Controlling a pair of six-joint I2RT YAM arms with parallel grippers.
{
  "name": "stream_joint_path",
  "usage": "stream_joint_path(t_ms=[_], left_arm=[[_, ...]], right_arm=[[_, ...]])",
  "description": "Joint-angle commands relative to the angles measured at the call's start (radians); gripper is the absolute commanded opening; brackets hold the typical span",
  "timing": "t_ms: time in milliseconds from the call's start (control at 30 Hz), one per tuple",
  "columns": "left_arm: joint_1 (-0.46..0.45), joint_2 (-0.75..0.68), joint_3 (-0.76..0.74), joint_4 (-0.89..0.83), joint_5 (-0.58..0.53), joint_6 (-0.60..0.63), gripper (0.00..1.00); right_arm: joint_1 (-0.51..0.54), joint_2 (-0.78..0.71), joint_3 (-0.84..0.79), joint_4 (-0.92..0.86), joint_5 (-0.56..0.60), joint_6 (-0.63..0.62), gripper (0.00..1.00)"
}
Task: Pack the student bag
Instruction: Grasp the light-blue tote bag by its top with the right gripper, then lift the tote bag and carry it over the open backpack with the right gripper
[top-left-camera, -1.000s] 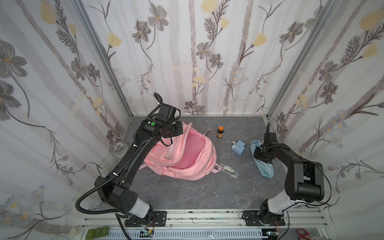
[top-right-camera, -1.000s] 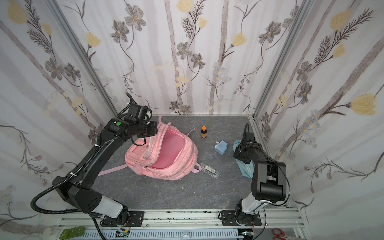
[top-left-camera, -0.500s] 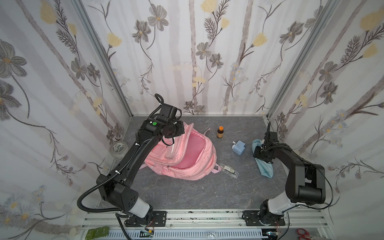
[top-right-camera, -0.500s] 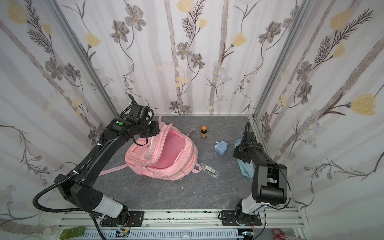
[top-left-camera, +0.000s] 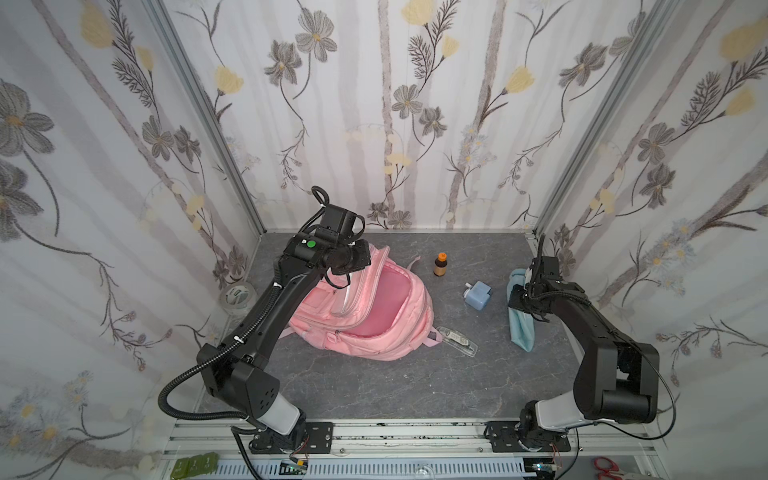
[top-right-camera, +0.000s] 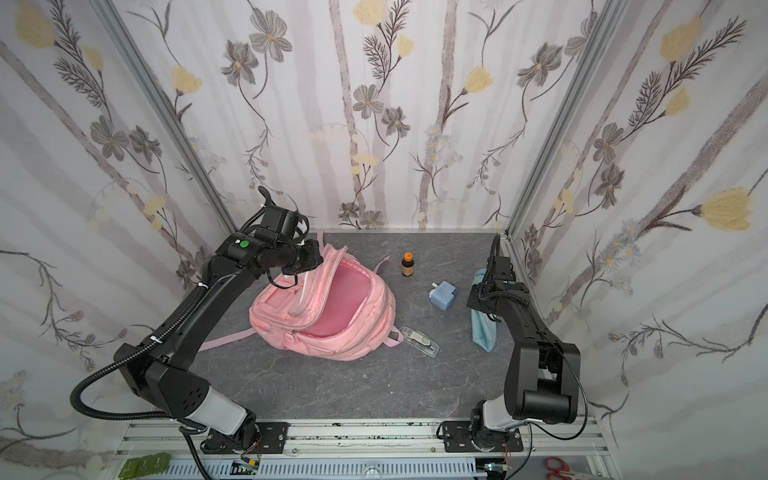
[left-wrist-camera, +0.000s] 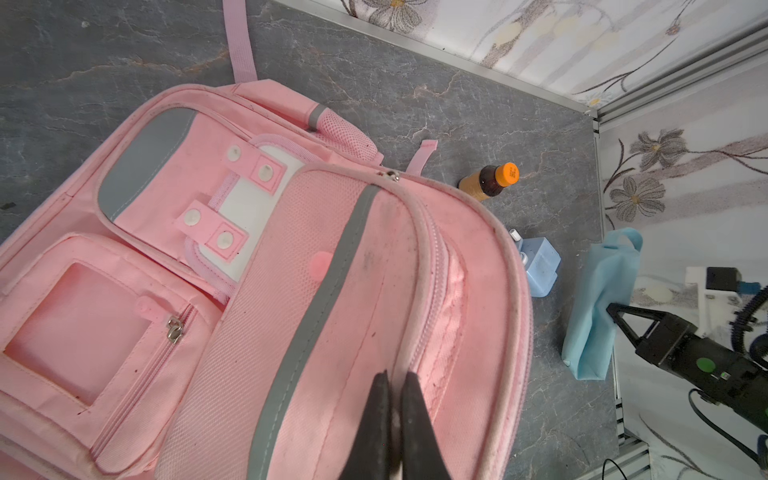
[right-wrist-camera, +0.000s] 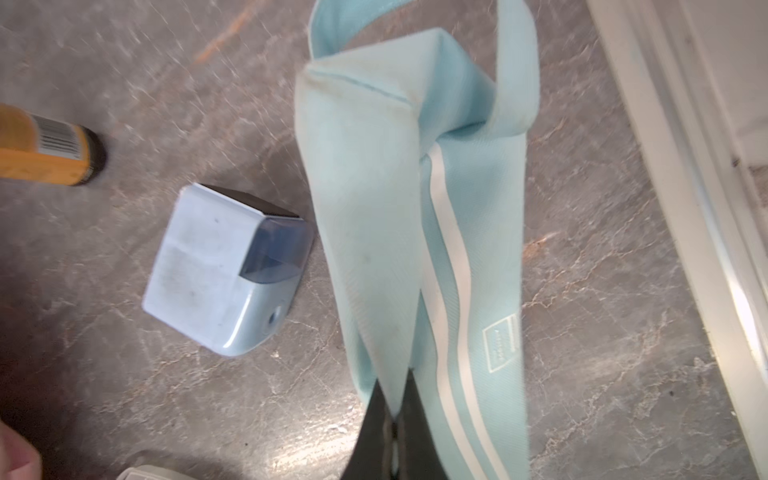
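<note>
The left tool (left-wrist-camera: 394, 419) is clenched on the flap of the large soft pink fabric backpack (top-left-camera: 374, 320), lying left of middle on the grey counter (top-left-camera: 374, 395). The right tool (right-wrist-camera: 395, 415) grips a light-blue fabric pouch (right-wrist-camera: 386, 208) with unreadable white print, beside the right wall (top-left-camera: 665, 166). Between them are a pale-blue plastic box (top-left-camera: 478, 295) and a barcoded brown bottle (top-left-camera: 440, 266); the counter's front is open.

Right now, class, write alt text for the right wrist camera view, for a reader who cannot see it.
The right gripper, shut, pinches a fold of a light-blue fabric pouch with white stripes above a grey marbled table. Beside the pouch sit a pale blue plastic box and, partly cut off, a brown bottle with an orange label.
</note>
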Motion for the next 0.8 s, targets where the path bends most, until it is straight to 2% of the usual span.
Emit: stream_joint_path(t_ms=[0,133,267,433,533,633,767], left_arm=[[0.002,0.009,0.033,0.036,-0.002,0.014,0.00],[0.002,0.013,0.046,0.036,-0.001,0.011,0.00],[0.002,0.011,0.043,0.036,0.002,0.009,0.00],[0.001,0.003,0.023,0.055,0.002,-0.005,0.00],[0.001,0.009,0.018,0.071,0.014,-0.018,0.00],[0.001,0.021,0.020,0.087,0.028,-0.034,0.00],[0.000,0.027,0.023,0.107,0.035,-0.055,0.00]], right_arm=[[0.001,-0.054,0.035,-0.012,0.011,0.004,0.00],[0.004,-0.112,0.081,-0.043,-0.050,0.017,0.00],[0.025,-0.156,0.137,-0.065,-0.190,0.049,0.00],[0.109,-0.185,0.206,-0.035,-0.363,0.189,0.00],[0.192,-0.193,0.218,0.046,-0.471,0.326,0.00],[0.282,-0.204,0.166,0.215,-0.569,0.530,0.00],[0.428,-0.203,0.083,0.489,-0.598,0.796,0.00]])
